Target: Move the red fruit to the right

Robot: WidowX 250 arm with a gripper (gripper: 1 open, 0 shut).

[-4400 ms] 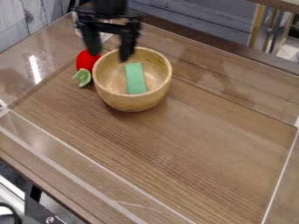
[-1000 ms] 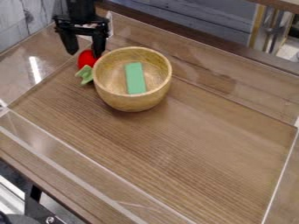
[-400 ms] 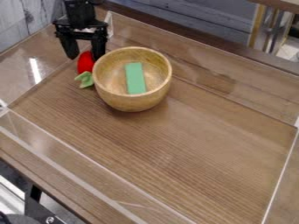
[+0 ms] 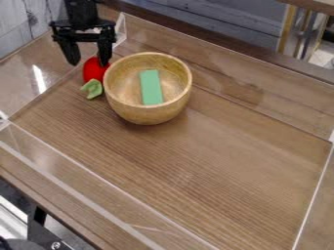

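Fingers [image 4: 85, 49] stand wide open, holding nothing, close to the fruit [image 4: 94, 69]. I think it is lining up; next, lower and grip.

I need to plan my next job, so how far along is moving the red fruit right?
The open gripper is not yet lined up over the red fruit. Nothing is gripped yet: the fruit lies left of the bowl. Grasping and moving it right remain.
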